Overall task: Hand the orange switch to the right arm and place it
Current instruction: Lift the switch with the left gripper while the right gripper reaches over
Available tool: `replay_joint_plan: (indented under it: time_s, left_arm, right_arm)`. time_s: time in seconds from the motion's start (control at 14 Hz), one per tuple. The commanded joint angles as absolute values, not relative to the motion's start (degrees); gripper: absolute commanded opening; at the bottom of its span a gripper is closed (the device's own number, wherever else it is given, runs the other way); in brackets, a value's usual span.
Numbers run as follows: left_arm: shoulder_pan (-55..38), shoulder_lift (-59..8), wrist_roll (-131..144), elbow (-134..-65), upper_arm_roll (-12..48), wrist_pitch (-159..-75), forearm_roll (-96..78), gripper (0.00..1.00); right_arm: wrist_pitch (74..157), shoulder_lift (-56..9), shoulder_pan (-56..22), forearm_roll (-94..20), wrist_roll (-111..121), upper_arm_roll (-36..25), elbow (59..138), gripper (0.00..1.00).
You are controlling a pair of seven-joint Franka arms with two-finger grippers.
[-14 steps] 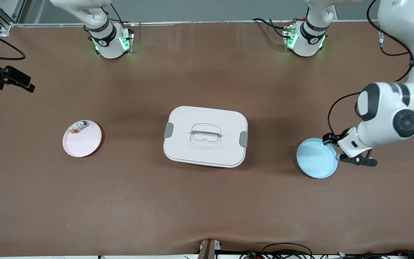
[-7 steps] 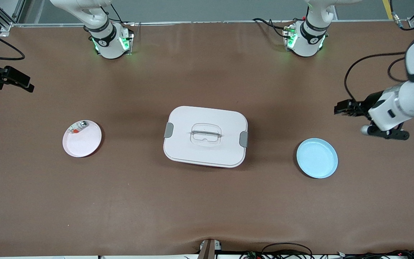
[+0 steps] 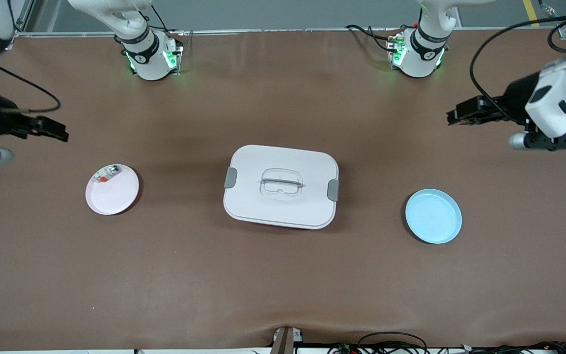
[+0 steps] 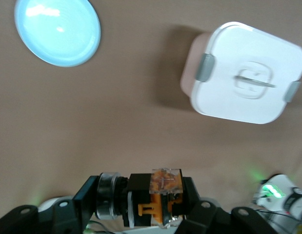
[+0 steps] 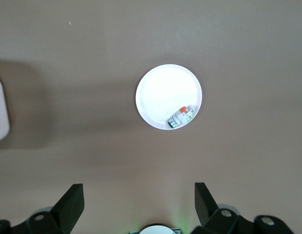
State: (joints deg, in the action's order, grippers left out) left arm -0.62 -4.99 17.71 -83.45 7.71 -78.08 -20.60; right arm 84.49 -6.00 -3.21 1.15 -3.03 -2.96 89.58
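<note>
The orange switch, a small black block with an orange face and a silver ring, is clamped between the fingers of my left gripper. In the front view the left gripper hangs in the air over bare table at the left arm's end, away from the light blue plate. My right gripper hovers over bare table at the right arm's end, close to the pink plate. Its fingers stand wide apart with nothing between them.
A white lidded box with grey latches sits mid-table, between the two plates. The pink plate carries a small silvery-clear part with a red-orange bit near its rim. The blue plate holds nothing.
My left gripper has lifted off the blue plate's edge and moved toward the robots' bases, switch still held. My right gripper has swung farther in over the table.
</note>
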Motion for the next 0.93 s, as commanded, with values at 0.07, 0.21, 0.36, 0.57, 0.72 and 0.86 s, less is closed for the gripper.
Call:
replay_joint_plan:
  time_s: [0.07, 0.21, 0.36, 0.57, 0.72, 0.86]
  left_arm:
    - [-0.79, -5.54, 34.76, -79.28, 14.57, -77.95, -25.57, 0.00]
    - [-1.05, -5.80, 40.05, -78.49, 18.44, -79.97, -25.66, 0.00]
    - [-1.14, -5.89, 45.23, -78.49, 21.60, -82.52, -25.66, 0.00]
    - [-1.14, -6.41, 61.46, -78.40, 27.05, -88.39, -26.98, 0.00]
    - [-1.23, -6.77, 72.29, -78.40, 30.40, -93.58, -27.42, 0.00]
    - [-1.23, -7.73, 82.65, -78.40, 32.16, -97.28, -30.04, 0.00]
  right_arm:
    - [83.24, -7.90, -3.51, 3.25, 0.26, -3.16, 87.71, 1.00]
    - [83.23, -8.00, -3.34, 3.08, -0.17, -3.16, 87.71, 1.00]
    - [83.58, -8.09, -3.34, 1.07, 0.17, -3.08, 87.71, 1.00]
    - [85.42, -7.91, -3.69, -12.08, -0.09, -3.08, 89.29, 1.00]
    - [90.50, -6.86, -7.10, -17.82, -1.74, -3.08, 91.92, 1.00]
    - [94.90, -5.98, -11.58, -22.04, -9.36, -2.99, 92.90, 1.00]
